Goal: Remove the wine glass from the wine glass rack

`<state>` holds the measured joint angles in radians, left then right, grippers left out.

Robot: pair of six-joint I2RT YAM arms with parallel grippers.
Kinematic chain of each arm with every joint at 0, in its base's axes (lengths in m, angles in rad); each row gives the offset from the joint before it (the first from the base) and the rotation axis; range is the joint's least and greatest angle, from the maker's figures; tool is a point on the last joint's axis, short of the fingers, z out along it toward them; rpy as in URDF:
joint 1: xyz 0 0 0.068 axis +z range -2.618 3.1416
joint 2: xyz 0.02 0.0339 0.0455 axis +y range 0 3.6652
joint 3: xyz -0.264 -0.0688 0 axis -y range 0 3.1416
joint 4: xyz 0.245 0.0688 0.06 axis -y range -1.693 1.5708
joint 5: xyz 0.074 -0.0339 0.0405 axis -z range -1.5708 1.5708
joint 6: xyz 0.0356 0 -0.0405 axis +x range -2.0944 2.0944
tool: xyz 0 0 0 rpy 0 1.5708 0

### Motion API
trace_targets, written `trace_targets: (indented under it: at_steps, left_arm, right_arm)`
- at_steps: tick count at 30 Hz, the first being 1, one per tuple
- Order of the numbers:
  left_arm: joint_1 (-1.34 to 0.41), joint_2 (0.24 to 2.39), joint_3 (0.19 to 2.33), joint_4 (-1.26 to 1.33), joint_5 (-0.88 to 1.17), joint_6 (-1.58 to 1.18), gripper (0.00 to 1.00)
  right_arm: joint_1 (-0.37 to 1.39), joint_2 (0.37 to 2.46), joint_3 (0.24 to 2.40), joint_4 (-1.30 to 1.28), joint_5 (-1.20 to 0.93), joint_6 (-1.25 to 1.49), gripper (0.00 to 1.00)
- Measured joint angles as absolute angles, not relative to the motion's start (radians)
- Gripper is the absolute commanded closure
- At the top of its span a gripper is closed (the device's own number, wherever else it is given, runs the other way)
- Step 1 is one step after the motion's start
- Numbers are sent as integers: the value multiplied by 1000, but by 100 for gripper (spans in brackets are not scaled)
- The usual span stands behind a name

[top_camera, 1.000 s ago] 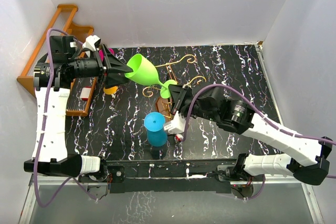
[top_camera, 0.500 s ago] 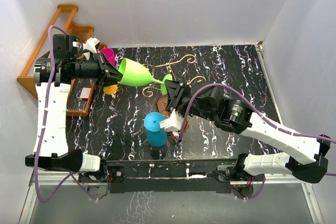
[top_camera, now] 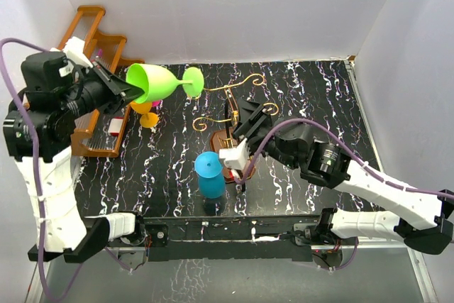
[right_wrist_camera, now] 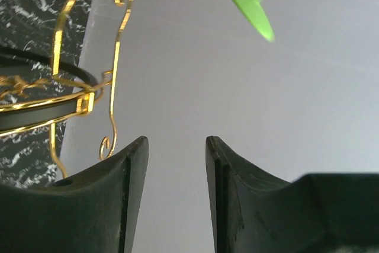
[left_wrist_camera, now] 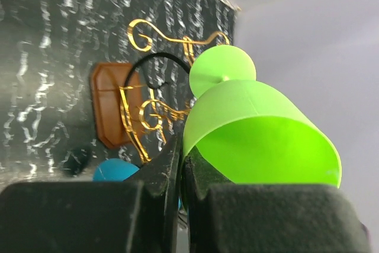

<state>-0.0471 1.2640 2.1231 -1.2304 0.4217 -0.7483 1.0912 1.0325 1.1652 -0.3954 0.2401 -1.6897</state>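
Note:
The green wine glass (top_camera: 159, 81) lies on its side in the air at the back left, foot (top_camera: 193, 81) pointing right. My left gripper (top_camera: 135, 89) is shut on the bowl's rim. In the left wrist view the fingers (left_wrist_camera: 169, 164) pinch the rim of the wine glass (left_wrist_camera: 260, 122). The wine glass rack (top_camera: 241, 97), gold wire arms on a brown base, stands mid-table, apart from the glass. My right gripper (top_camera: 245, 115) is open beside the rack. In the right wrist view the gripper (right_wrist_camera: 176, 143) holds nothing; the rack wire (right_wrist_camera: 116, 45) is left of it and the glass's foot (right_wrist_camera: 246, 4) above.
A blue cup (top_camera: 211, 174) stands in front of the rack, close to my right arm. A stepped wooden shelf (top_camera: 92, 40) runs along the left wall behind my left arm. A small orange glass (top_camera: 147, 118) sits beside it. White walls close in the back and sides.
My left gripper shut on the glass's rim and carried it up and left, away from my right gripper. My right gripper let go of the glass's foot, opened and stayed by the rack.

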Motion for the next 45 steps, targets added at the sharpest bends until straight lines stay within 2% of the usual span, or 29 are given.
trace_targets:
  at_steps: [4,11,16,21,28,36,41,45]
  left_arm:
    - [-47,1242,2119,-1274,268,-717,100]
    - [-47,1305,1938,-1290,24,-656,100]
    - [-47,1301,1722,-1279,-152,-645,100]
    - [-47,1244,1517,-1222,-290,-661,100]
    - [-38,1259,1402,-1108,-435,-662,99]
    - [58,1380,1351,-954,-403,-639,95]
    - [95,1475,1347,-902,-361,-622,71]
    - [106,1497,1347,-871,-331,-606,63]
  right_arm:
    - [1093,1052,1193,-291,311,-1465,55]
    - [1096,1186,1490,-230,529,-986,59]
    - [1098,1324,1816,-385,628,-649,59]
    - [1098,1458,2083,-614,596,-324,60]
    - [1098,1504,2089,-828,424,-24,60]
    - [1098,1475,2043,-931,262,150,60]
    - [1098,1407,2043,-970,175,252,60]
    - [1098,1365,2044,-997,90,345,58]
